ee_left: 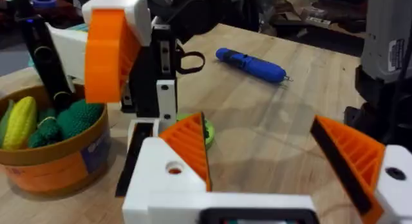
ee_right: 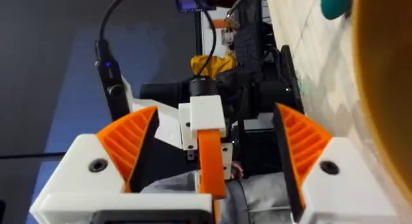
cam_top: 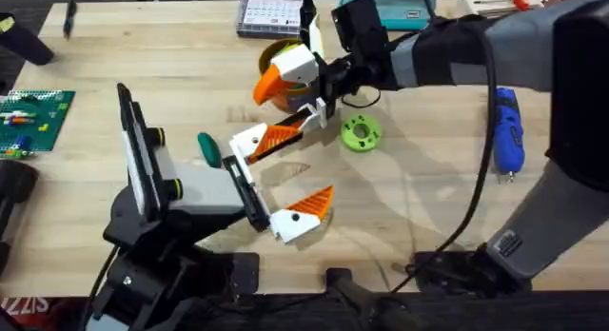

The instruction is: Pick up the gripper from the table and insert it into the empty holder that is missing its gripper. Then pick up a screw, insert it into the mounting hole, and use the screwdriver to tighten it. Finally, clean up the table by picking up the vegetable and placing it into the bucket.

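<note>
My left gripper (cam_top: 317, 162) (ee_left: 257, 130) stands open over the table (cam_top: 190, 65), its white fingers with orange pads wide apart. The right gripper (cam_top: 297, 98) (ee_right: 215, 147) reaches in from the right and is open beside the yellow bucket (cam_top: 285, 57) (ee_left: 51, 159). A white and orange finger piece (ee_right: 207, 137) stands between its pads, touching neither. The bucket holds a yellow corn (ee_left: 20, 121) and green vegetables. A teal vegetable (cam_top: 208, 148) lies on the table by the left arm. The blue screwdriver (cam_top: 506, 129) (ee_left: 251, 63) lies at the right.
A flat green disc with holes (cam_top: 362, 131) lies right of the two grippers. At the back stand a clear parts box (cam_top: 271, 12) and a teal pouch (cam_top: 400, 8). A green brick plate (cam_top: 33, 117) sits at the left edge. A black cable (cam_top: 476, 198) crosses the right side.
</note>
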Robot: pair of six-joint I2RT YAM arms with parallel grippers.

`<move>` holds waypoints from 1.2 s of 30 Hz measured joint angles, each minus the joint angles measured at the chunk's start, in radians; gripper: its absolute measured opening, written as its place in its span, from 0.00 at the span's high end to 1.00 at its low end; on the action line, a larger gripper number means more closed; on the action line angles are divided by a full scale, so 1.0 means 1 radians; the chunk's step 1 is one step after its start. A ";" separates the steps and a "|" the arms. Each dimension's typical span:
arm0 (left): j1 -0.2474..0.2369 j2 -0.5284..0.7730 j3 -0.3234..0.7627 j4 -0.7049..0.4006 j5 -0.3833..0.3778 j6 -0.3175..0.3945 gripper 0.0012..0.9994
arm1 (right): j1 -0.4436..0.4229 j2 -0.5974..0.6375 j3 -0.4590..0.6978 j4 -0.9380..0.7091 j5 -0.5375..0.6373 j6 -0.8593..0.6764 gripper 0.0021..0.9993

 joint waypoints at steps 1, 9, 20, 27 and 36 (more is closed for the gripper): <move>0.000 0.000 0.000 0.000 0.001 0.000 0.02 | -0.004 0.000 0.000 0.002 0.007 0.000 0.01; 0.000 0.000 0.000 0.000 0.002 0.000 0.02 | -0.043 -0.001 0.000 0.054 0.066 0.000 0.00; 0.000 0.000 0.000 0.000 0.002 0.000 0.02 | -0.074 -0.142 0.000 0.036 0.159 0.000 0.00; 0.000 0.000 0.000 0.000 0.002 0.000 0.02 | -0.070 -0.208 0.000 0.011 0.217 -0.003 0.00; 0.000 0.000 0.000 0.000 0.002 0.000 0.02 | -0.070 -0.422 0.002 -0.342 0.565 -0.218 0.01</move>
